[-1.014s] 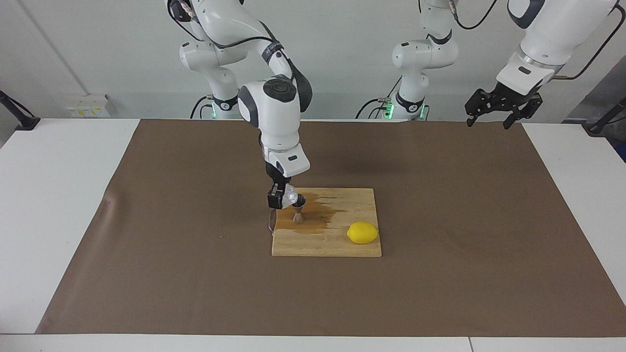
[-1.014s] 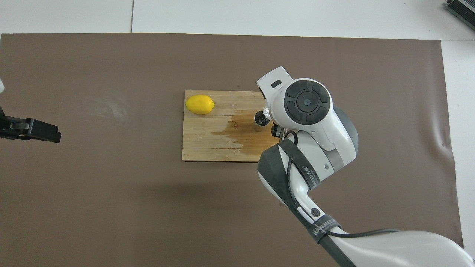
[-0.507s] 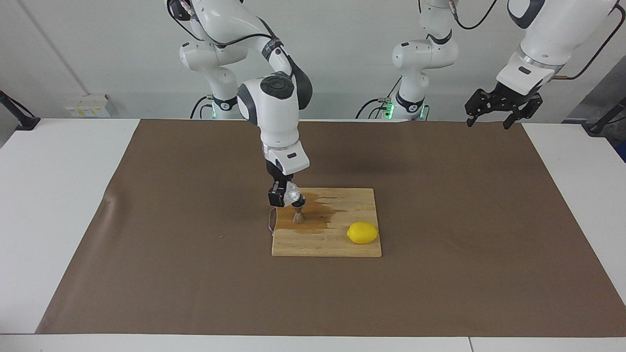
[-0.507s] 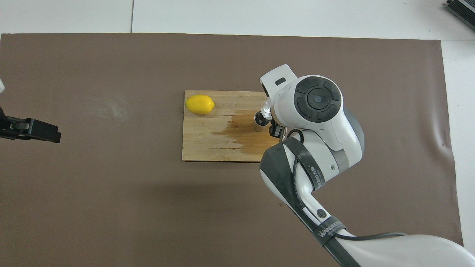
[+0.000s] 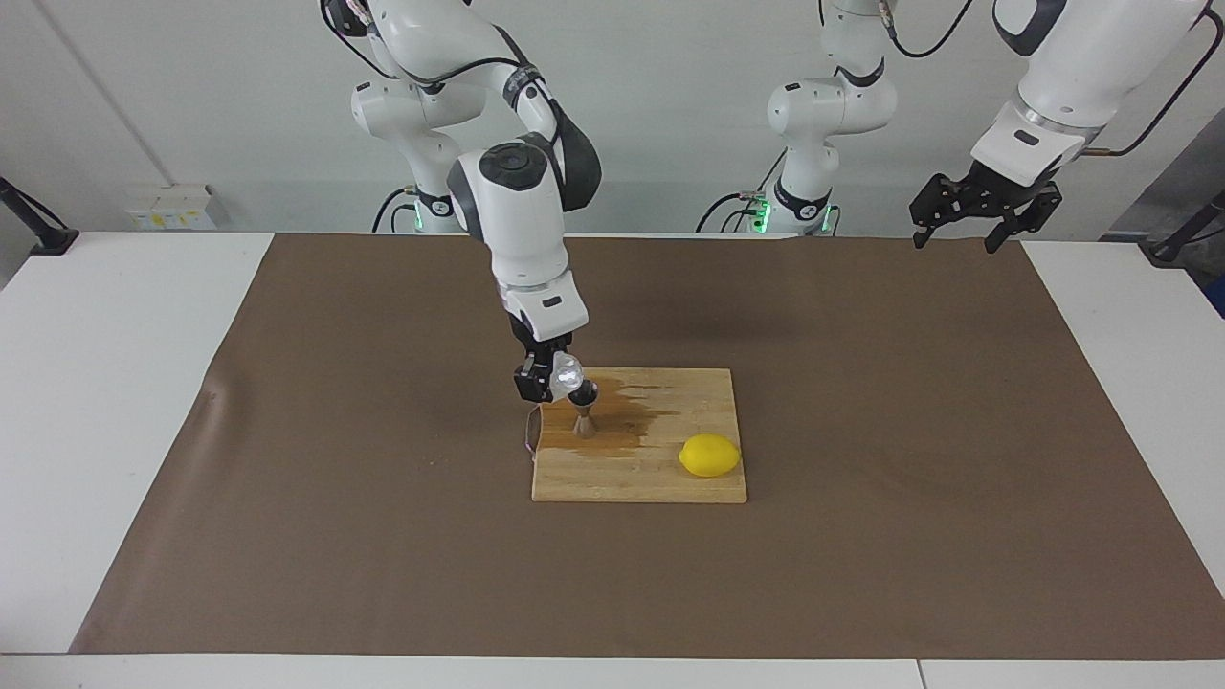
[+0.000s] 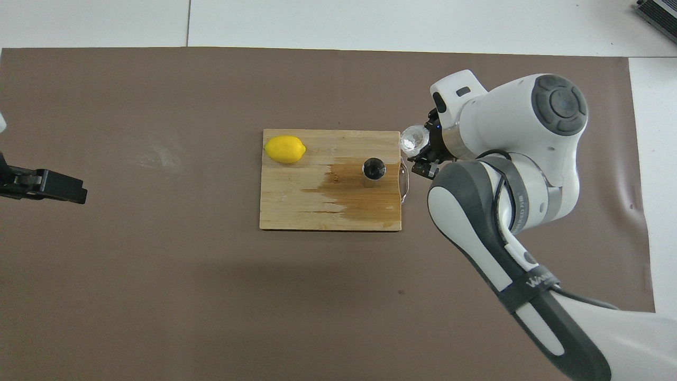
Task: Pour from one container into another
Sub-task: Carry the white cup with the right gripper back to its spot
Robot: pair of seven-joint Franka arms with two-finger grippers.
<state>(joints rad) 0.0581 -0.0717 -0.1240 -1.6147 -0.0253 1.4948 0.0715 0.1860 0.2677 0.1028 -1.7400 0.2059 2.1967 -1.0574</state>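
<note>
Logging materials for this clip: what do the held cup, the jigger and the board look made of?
Cup in the right gripper: clear, knobbly, glinting, likely glass, possibly plastic. Jigger: seemingly polished metal, it mirrors the board's brown. Board: pale wood or bamboo with strip grain, matte, a darker wet-looking stain around the jigger.

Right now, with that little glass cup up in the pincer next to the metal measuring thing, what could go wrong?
1. The right pincer grips the knobbly glass cup in the air beside the steel jigger; glass may slip and drop.
2. The jigger is narrow-waisted and stands close under the cup, so a nudge could topple it.
3. The cutting board is already wet around the jigger; more liquid might run toward the lemon or onto the brown mat.
</note>
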